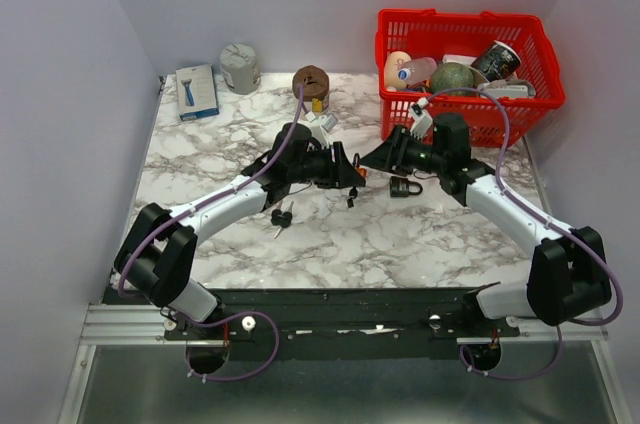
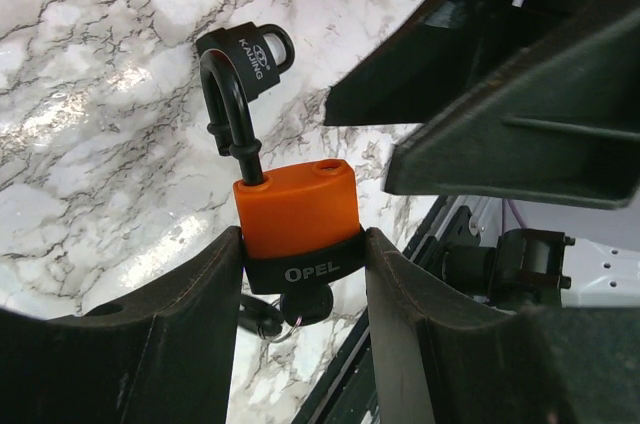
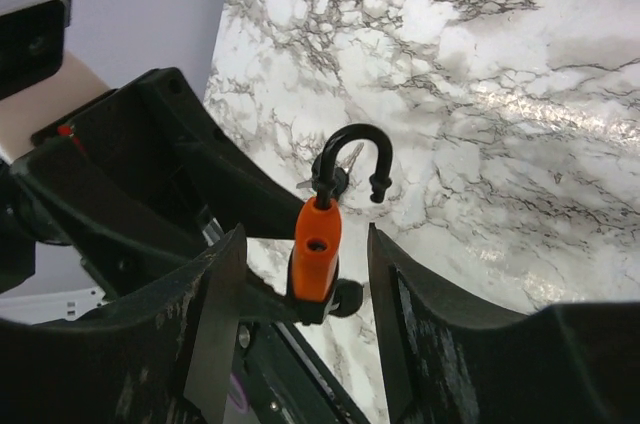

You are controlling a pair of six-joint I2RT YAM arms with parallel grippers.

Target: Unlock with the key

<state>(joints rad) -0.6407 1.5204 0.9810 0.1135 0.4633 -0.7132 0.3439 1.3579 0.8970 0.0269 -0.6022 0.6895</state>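
while the left gripper [image 2: 300, 249] clamps the orange padlock [image 2: 297, 209] over the middle of the table [image 1: 400, 234], shackle [image 2: 222, 94] swung free, key [image 2: 305, 304] in its underside, the right gripper [image 3: 305, 239] gapes wide astride it, untouching; a brush could twist the padlock loose or dislodge the key.

Glossy marble-patterned tabletop [image 2: 90, 144] under a padlock [image 2: 300, 266] with smooth orange plastic-looking casing [image 2: 297, 206] and shiny black shackle [image 2: 222, 94]; red plastic basket [image 1: 450, 16], upper right.

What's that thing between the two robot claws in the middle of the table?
An orange padlock, its shackle open, clamped in the left gripper. The right wrist view shows it inside the open right gripper, with gaps on both sides.
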